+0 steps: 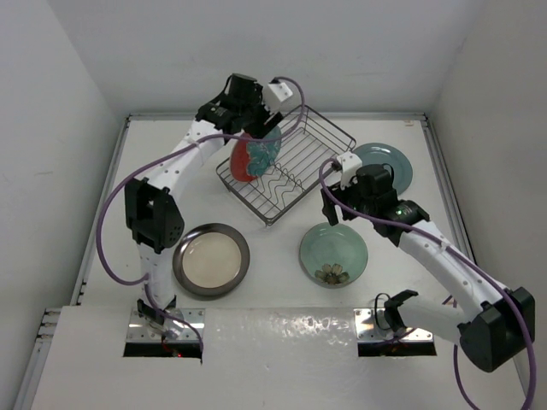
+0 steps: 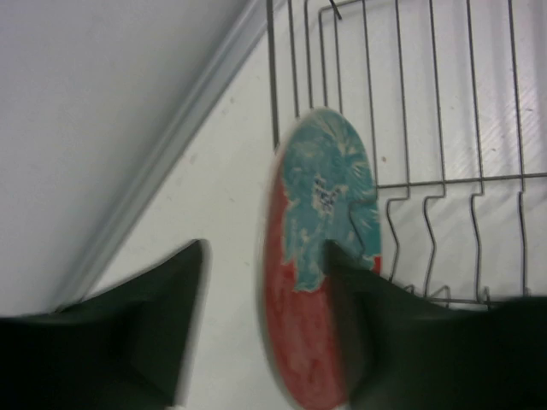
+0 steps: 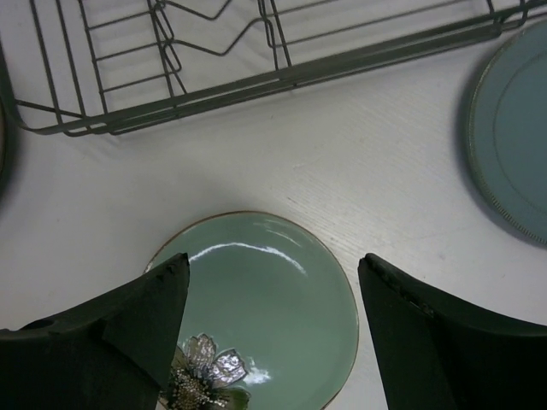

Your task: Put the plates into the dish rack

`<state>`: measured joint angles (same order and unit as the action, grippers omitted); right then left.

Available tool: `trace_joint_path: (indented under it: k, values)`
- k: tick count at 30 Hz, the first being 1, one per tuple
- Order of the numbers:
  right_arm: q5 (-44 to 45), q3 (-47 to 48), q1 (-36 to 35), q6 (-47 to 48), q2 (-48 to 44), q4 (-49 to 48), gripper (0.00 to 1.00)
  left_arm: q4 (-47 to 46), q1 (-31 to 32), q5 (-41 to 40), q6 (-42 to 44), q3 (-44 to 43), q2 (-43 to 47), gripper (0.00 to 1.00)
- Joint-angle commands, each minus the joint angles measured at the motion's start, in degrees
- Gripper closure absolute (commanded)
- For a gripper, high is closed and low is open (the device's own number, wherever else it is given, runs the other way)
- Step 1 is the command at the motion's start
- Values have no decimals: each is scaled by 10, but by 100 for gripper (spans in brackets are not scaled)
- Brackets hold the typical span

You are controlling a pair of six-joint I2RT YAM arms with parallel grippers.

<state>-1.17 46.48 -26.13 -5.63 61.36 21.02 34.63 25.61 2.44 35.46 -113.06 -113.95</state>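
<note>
Red plate [image 2: 309, 205] stands up in the dish rack [image 1: 299, 162], left gripper [image 2: 265, 248] loose around it. Cream plate [image 1: 211, 259], grey plate [image 1: 389, 162] and green plate [image 3: 282, 325] wait outside; right gripper [image 3: 273, 260] hangs open, empty.

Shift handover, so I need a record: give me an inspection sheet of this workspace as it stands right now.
Surface: white table, no spills seen.
Job's things: dish rack at centre back; red plate on edge at its left end; cream plate, pale green plate and grey-teal plate flat on the table.
Clutter: nothing seen.
Grippers: left gripper open, fingers either side of the red plate; right gripper open above the pale green plate.
Cables: purple cable looped along each arm.
Surroundings: white walls on three sides.
</note>
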Motion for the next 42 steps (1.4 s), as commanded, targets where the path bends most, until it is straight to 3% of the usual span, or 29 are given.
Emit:
trace_joint_path:
  k: [1,4,7,10,11,12,14,18,22,25,31,36,42]
  values:
    - [31,39,-3,-34,27,24,20,-7,-1,3,-50,-73,-1,24]
    - [41,58,-3,-46,48,49,16,23,-9,0,-92,-143,-5,0]
    - [33,59,-3,-52,51,52,14,74,-41,48,-139,-198,14,0]
    - [33,44,-3,-51,42,45,13,118,-133,191,-181,-159,67,0]
    - [37,33,-3,-49,34,41,12,133,-194,263,-181,-136,83,0]
    - [37,27,-3,-47,30,40,11,151,-223,284,-168,-90,110,0]
    - [36,8,-3,-44,17,33,11,218,-283,276,-89,-30,137,1]
    - [35,6,-3,-30,11,32,9,277,-354,288,42,206,227,3]
    - [28,25,-3,-33,22,38,8,266,-446,325,88,348,256,8]
    - [21,20,-3,-41,24,36,8,297,-455,316,150,428,251,17]
    - [0,1,-3,-28,22,13,8,234,-455,249,170,588,298,11]
    - [-19,10,-2,-11,33,26,8,199,-445,266,142,619,293,8]
    - [-25,-2,-3,2,0,44,8,119,-416,213,67,606,207,13]
